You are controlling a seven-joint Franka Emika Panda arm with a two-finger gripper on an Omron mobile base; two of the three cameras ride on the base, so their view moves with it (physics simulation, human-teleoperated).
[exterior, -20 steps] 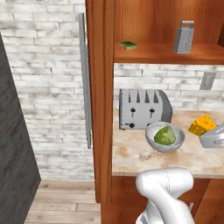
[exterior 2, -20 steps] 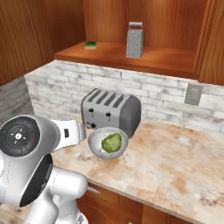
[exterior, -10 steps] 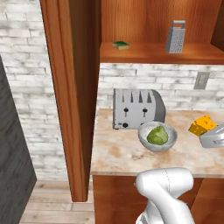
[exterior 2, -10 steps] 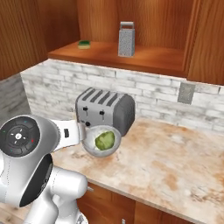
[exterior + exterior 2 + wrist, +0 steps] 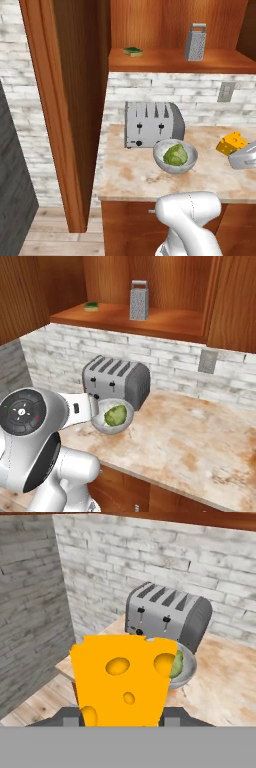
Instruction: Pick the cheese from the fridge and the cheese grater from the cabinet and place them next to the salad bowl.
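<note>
On the cabinet (image 5: 75, 100) shelf the cheese grater (image 5: 195, 42) waits untouched; below, the toaster (image 5: 152, 124) stands just behind the salad bowl (image 5: 175, 155); at right the gripper (image 5: 122, 714) is clenched on the cheese (image 5: 122, 679), held above the counter (image 5: 135, 175); it should be lowered level onto bare counter beside the bowl, clear of its rim, before the jaws part.
</note>
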